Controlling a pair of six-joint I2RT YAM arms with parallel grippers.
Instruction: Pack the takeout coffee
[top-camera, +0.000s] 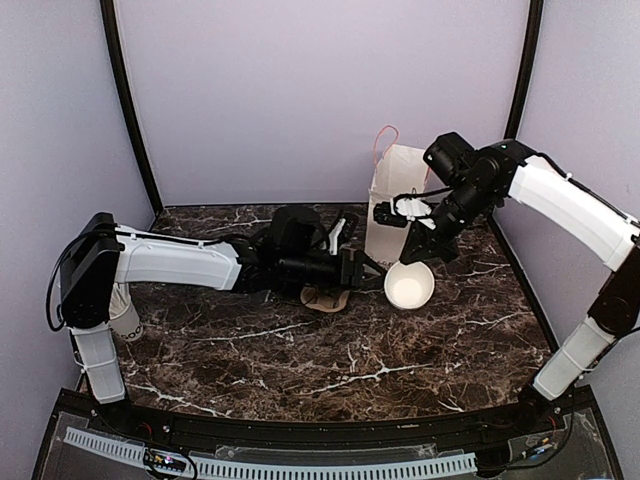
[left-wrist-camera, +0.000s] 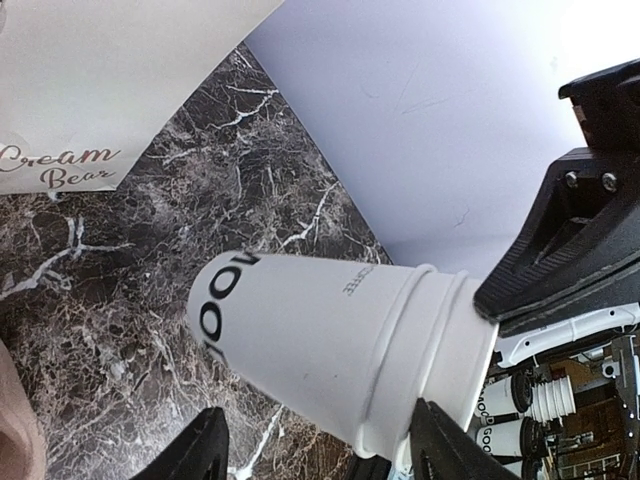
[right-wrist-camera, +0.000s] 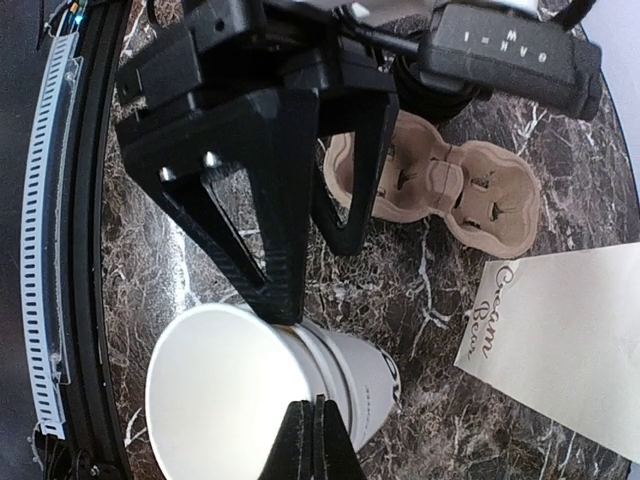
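A white paper cup with black lettering and no lid (top-camera: 410, 287) is held above mid-table, its open mouth facing up. My right gripper (top-camera: 404, 262) is shut on its rim, one finger inside and one outside, as the right wrist view shows (right-wrist-camera: 310, 435). My left gripper (top-camera: 374, 272) is open beside the cup (left-wrist-camera: 330, 340). One left fingertip (right-wrist-camera: 280, 300) touches the cup's rim and the cup lies just past my left fingertips (left-wrist-camera: 445, 440). No cup with a black lid shows clearly in any view.
A beige pulp cup carrier (top-camera: 325, 298) lies under the left wrist. A white "Cream Bear" paper bag (top-camera: 395, 195) stands behind the cup. More white lettered cups (top-camera: 125, 320) stand by the left arm's base, partly hidden.
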